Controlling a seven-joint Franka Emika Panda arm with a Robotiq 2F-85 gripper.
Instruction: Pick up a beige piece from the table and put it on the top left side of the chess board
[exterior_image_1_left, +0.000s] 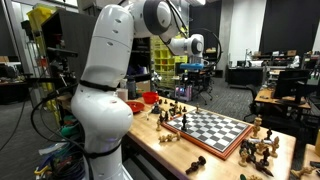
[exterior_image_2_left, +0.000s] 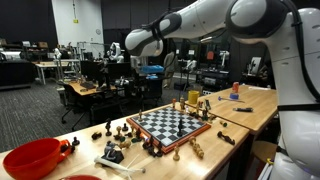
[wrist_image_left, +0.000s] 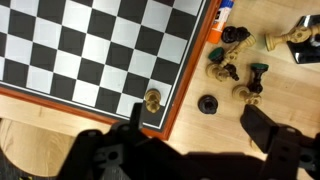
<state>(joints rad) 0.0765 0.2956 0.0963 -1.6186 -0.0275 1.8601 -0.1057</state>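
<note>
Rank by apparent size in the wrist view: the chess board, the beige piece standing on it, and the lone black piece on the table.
1. Chess board: largest by far, even though the frame crops it.
2-3. Black piece and beige piece: these look about alike from above, so I won't rank them.

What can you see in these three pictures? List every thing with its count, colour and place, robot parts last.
tables: at least two, pale tan wood, one under the board.
chess board: one, dark and white checks, reddish-brown rim, on the table.
beige piece: one, on an edge square of the board, next to the rim.
loose pieces: several, dark and beige mixed, on the table beside the board.
red bowl: one, at the table's end, apart from the board.
white-and-orange object: one, by the board's rim, too cropped to name.
arm: one, white, reaching over the table.
hand: one, dark, open, above the board's rim.
</note>
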